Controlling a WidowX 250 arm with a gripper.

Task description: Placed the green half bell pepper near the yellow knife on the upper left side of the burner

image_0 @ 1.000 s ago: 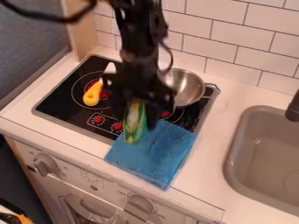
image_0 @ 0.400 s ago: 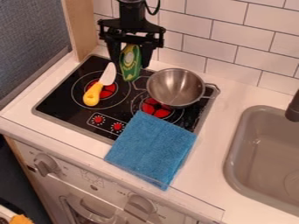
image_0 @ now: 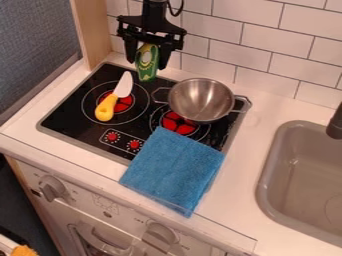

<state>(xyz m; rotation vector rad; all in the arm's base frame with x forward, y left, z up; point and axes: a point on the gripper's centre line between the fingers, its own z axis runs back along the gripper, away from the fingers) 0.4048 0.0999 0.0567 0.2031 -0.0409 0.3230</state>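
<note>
Green half bell pepper (image_0: 147, 72), elongated and roughly upright, clamped between the jaws of the black gripper (image_0: 146, 66) at 12 o'clock of the cooktop (image_0: 65, 117); the yellow-handled knife (image_0: 105, 108) lies at 7 o'clock from it, the steel pan (image_0: 200, 100) between 4 and 5; the blue cloth (image_0: 175, 170) overlaps the cooktop at 5 o'clock, with the grey sink (image_0: 294, 175) at 3 o'clock from the cloth

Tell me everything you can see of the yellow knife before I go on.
The knife looks like a plastic toy: a thick, rounded yellow handle and a whitish blade narrowing to its tip. It lies flat across the left burner, partly over the red marking, handle toward the stove's front, blade toward the back wall. Only the stovetop appears to touch it.
</note>
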